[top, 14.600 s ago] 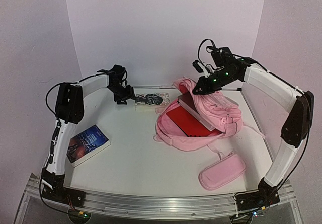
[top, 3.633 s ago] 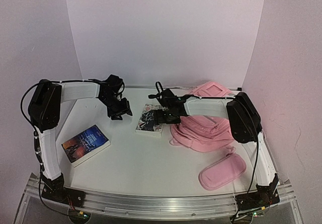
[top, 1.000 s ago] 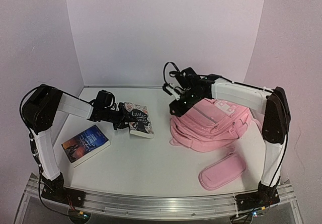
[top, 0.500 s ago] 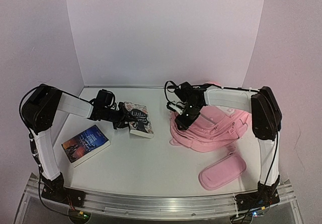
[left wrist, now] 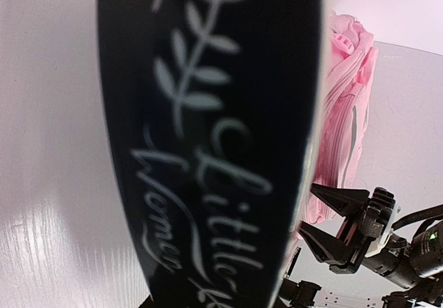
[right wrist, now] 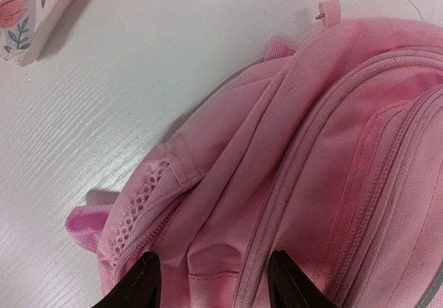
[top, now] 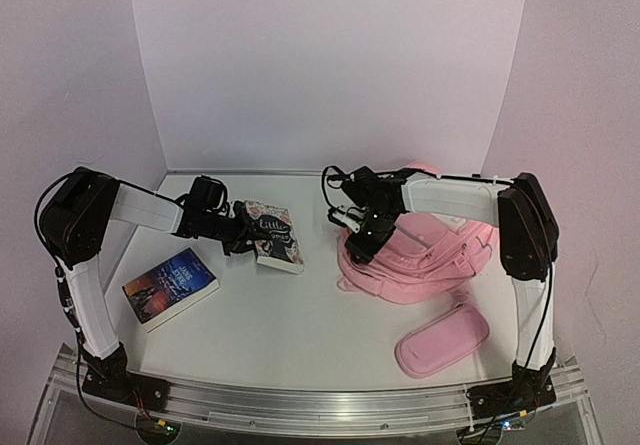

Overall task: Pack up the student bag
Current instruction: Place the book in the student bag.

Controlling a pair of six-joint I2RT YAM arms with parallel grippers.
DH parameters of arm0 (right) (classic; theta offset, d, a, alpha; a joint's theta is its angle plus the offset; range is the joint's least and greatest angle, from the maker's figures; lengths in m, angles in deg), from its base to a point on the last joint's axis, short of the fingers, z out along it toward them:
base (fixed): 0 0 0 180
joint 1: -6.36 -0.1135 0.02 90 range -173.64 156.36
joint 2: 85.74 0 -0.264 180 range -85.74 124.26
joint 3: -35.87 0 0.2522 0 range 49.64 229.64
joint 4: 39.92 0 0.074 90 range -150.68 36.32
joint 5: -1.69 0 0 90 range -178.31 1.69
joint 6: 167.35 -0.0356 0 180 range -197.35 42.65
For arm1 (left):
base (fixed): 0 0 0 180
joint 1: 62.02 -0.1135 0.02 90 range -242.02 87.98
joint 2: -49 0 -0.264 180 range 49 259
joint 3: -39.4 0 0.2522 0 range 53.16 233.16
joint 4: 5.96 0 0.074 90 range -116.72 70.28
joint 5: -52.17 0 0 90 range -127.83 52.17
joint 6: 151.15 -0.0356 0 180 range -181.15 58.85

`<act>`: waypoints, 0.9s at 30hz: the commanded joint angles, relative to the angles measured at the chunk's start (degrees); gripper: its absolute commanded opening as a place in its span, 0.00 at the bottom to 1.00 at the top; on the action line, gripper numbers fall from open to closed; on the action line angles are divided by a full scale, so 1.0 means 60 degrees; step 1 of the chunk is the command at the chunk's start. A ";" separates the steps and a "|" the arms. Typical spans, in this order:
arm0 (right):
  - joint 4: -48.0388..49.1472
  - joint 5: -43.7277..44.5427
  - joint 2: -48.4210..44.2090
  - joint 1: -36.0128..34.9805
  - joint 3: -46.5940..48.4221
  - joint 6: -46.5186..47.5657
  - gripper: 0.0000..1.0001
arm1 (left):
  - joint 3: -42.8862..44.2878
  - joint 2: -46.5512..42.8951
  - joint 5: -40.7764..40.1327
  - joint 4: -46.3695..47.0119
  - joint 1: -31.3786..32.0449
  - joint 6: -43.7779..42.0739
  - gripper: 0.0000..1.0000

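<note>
The student bag (top: 425, 255) is a large pink backpack lying flat at the right of the table, its main zip open under the loose flap. My right gripper (top: 360, 240) hovers at its left end. In the right wrist view that gripper (right wrist: 216, 287) is open, with its two dark fingertips resting on the pink fabric (right wrist: 311, 149) either side of a fold. My left gripper (top: 238, 235) is shut on a "Little Women" book (top: 275, 235), holding it tilted at centre left. The book's dark spine (left wrist: 208, 135) fills the left wrist view and hides my fingers. The bag (left wrist: 342, 107) shows beyond it.
A blue-covered book (top: 170, 285) lies at the near left of the white table (top: 300, 335). A small oblong pink pencil case (top: 442, 340) lies near the front right. Pale walls close in the back and both sides.
My right gripper has come down and a little left onto the bag's left end. The left arm and its book have barely moved.
</note>
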 commanded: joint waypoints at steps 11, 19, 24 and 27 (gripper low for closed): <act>-0.0478 0.1732 0.0659 -0.0184 0.0322 0.0168 0.59 | 0.0253 -0.0455 0.0247 0.0548 -0.0013 -0.0235 0.00; -0.0573 0.1281 0.0458 0.0037 0.0709 0.0171 0.00 | 0.0365 -0.0594 0.0254 0.0404 -0.0010 -0.0323 0.00; -0.0632 -0.0560 0.0142 0.0038 0.2080 -0.0319 0.00 | 0.0526 -0.1283 0.0123 -0.0162 -0.0017 -0.0700 0.00; -0.0713 -0.1343 0.0447 0.0038 0.3398 -0.0889 0.00 | 0.0634 -0.1792 0.0141 -0.0506 -0.0016 -0.0889 0.00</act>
